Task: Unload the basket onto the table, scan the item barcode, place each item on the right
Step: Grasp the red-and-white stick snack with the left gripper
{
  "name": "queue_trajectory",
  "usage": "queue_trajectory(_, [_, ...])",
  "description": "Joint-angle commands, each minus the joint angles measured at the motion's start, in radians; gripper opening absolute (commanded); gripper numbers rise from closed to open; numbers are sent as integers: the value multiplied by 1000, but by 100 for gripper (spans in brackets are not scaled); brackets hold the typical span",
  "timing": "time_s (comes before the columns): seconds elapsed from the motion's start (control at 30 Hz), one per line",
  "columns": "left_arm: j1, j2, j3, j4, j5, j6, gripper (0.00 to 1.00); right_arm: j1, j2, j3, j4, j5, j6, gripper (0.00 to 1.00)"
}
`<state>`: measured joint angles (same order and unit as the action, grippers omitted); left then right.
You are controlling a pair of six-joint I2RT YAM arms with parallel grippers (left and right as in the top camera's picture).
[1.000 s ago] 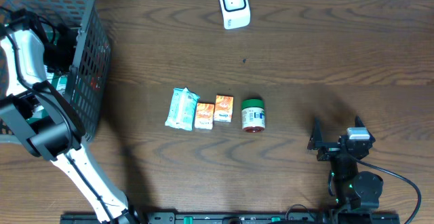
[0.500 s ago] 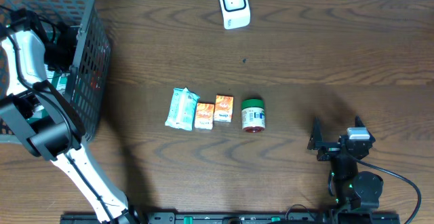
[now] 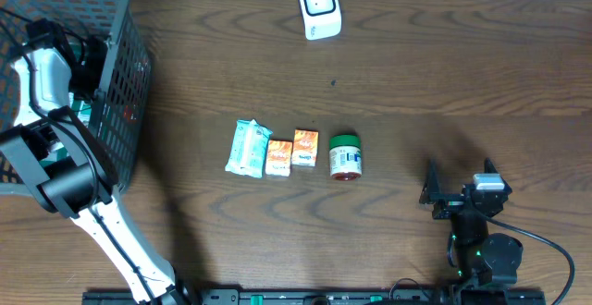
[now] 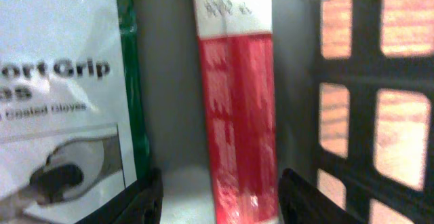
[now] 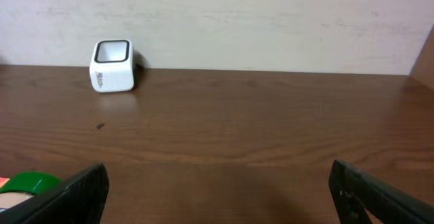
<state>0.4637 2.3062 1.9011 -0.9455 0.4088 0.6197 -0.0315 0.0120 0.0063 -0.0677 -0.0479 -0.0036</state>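
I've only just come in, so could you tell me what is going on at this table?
The left gripper is down inside the gray basket, its jaws open around a red package beside a pack of coated gloves; nothing looks gripped yet. The right gripper rests open at the near edge of the table. A light-blue packet, two orange boxes and a green-lidded jar lie in a row mid-table, and the white barcode scanner stands at the far edge.

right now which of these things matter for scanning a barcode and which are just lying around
Job in hand: scanner; basket; red pack, straddled by the left gripper.

Lying about for now: glove pack; teal packet; orange box; second orange box; green-lidded jar; open right gripper.
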Motion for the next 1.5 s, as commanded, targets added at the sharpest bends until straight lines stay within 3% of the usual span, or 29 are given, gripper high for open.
queue_trajectory(0.0, [0, 13, -43, 23, -36, -31, 56, 13, -5, -1, -4, 6, 6, 99])
queue_trajectory(0.17, [0, 13, -50, 66, -124, -100, 38, 13, -5, -1, -4, 5, 6, 99])
queue_trajectory(0.27, [0, 13, -50, 94, -193, -179, 36, 13, -5, -1, -4, 6, 6, 99])
queue_trajectory(0.43, [-2, 13, -48, 117, -191, -217, 36, 13, -5, -1, -4, 6, 6, 99])
queue_trajectory(0.97, [-20, -79, -44, 135, -130, -213, 57, 13, -5, -1, -4, 6, 6, 99])
queue_trajectory(1.47, [-58, -5, -53, 204, -116, -168, 59, 13, -5, -1, -4, 6, 6, 99])
